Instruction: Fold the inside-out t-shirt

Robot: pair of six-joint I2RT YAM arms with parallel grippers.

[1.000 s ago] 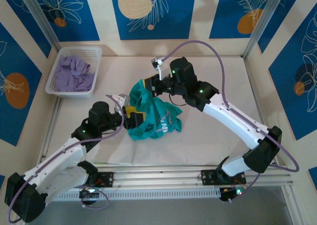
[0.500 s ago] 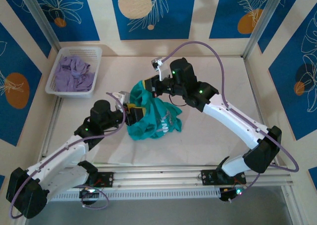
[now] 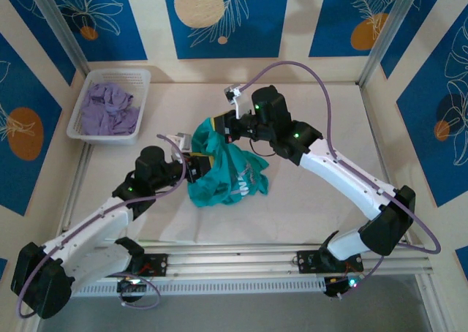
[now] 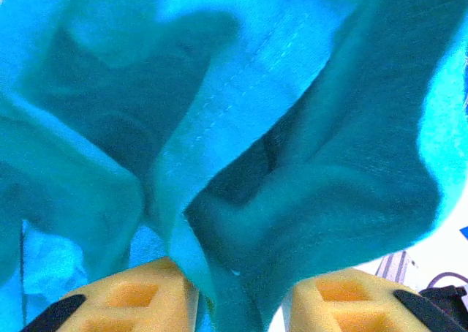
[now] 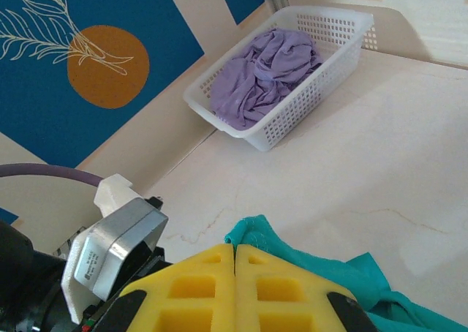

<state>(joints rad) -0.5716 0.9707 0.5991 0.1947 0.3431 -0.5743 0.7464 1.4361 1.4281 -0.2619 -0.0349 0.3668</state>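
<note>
— Pale table under blue-and-cream wall panels, seen from above. Where is the inside-out t-shirt?

— Bunched in a teal heap at the centre of the frame, between the two arms. A white basket sits at the upper left with a lavender garment inside, well apart from the heap.

— And the grippers?

— The left gripper is against the heap's left edge. The right gripper is at its upper tip, where the cloth rises to a peak.

— Left wrist view?

— Teal folds cover almost everything, with a stitched seam running diagonally. At the bottom edge, the yellow fingers stand a narrow gap apart with a fold hanging between them. Whether they actually pinch it, I cannot tell.

— Right wrist view?

— Its yellow pads are pressed together at the bottom centre, clamped on a teal hem that pokes out right at their tips. More teal cloth lies at the lower right. The basket and the lavender garment are at the upper centre, against the wall.
</note>
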